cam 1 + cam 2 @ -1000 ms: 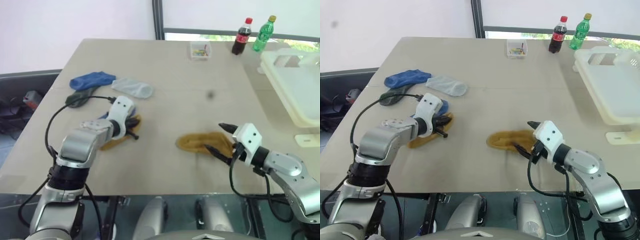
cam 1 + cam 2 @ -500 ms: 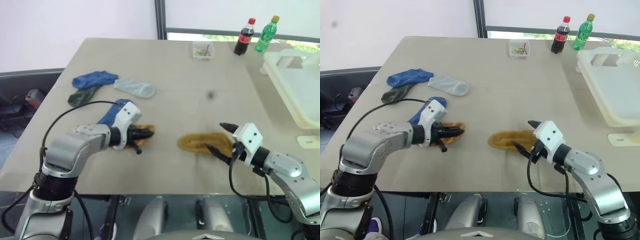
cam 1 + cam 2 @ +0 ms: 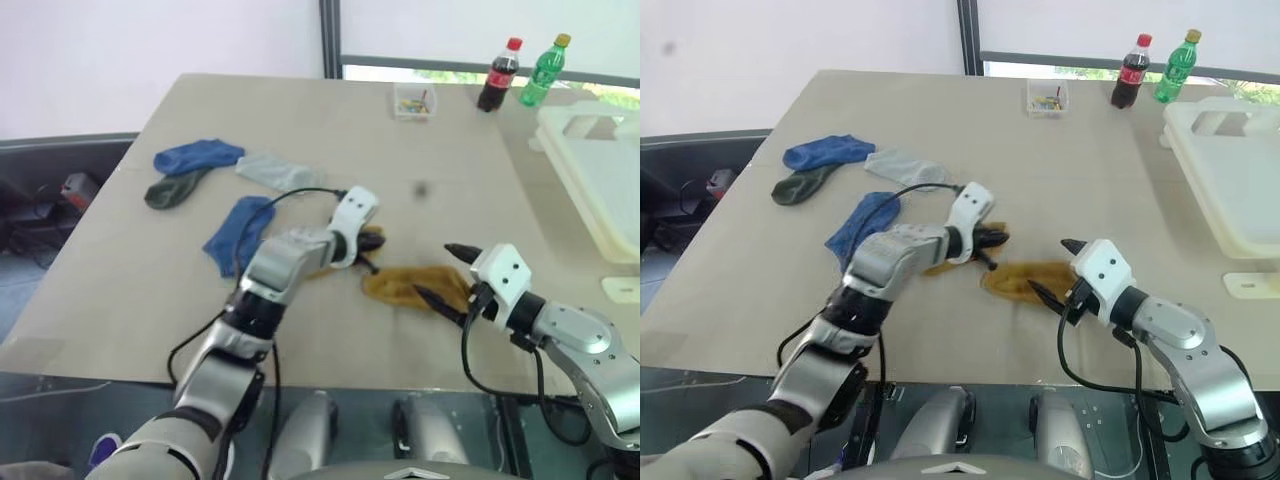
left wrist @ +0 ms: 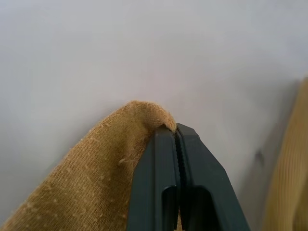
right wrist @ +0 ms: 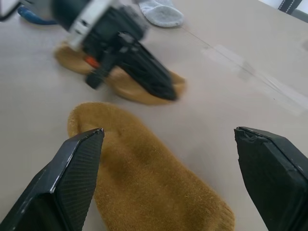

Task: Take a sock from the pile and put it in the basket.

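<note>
Mustard sock (image 4: 96,178) in left jaws

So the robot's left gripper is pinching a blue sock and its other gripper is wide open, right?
Not quite. The left gripper is pinching a mustard yellow sock, not a blue one, as the left wrist view shows. The right gripper is indeed wide open.

Mustard sock (image 4: 91,187) shows a fuzzy, pilled knit; the left claw (image 4: 177,144) is smooth matt black plastic. The tabletop (image 3: 300,130) looks matt beige, the basket (image 3: 1240,190) smooth off-white plastic with a faint sheen.
</note>
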Controlling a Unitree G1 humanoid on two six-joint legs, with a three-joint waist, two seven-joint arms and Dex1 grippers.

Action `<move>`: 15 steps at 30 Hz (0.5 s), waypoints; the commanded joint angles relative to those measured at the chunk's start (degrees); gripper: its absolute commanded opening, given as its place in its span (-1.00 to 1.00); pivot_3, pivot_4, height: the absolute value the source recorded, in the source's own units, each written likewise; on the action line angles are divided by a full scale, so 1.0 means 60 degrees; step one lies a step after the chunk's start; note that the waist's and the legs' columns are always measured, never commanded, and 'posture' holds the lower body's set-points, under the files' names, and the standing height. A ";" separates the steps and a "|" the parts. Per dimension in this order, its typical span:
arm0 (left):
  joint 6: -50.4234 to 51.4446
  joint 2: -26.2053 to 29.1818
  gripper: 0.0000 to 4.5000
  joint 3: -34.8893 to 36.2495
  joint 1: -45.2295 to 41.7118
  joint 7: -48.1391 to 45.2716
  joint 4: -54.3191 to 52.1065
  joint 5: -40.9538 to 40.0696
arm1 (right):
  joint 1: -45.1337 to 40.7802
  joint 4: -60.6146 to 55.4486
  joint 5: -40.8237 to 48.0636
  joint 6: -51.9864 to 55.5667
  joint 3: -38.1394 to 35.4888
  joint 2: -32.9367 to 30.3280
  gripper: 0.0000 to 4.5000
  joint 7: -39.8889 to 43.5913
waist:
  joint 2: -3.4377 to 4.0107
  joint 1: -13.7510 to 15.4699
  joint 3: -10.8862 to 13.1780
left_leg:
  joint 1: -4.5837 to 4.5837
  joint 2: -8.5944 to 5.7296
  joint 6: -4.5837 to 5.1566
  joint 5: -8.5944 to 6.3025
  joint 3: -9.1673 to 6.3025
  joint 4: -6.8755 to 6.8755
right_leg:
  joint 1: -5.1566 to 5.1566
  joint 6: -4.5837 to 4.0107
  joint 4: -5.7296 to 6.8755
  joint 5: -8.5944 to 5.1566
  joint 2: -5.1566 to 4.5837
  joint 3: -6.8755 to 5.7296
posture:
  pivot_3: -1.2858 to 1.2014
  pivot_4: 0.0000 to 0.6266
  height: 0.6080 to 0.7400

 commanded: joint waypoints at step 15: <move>-0.2886 -0.2140 -0.19 -0.0170 -0.1667 -0.2240 0.3241 0.0828 | 0.0114 -0.0217 0.0146 0.0116 -0.0931 -0.0297 1.00 0.0042 | -0.0002 -0.0056 0.0002 | -0.0005 -0.0008 0.0003 -0.0001 0.0002 -0.0002 | -0.0001 0.0004 -0.0008 -0.0002 0.0001 -0.0001 | 0.03 -0.52 1.00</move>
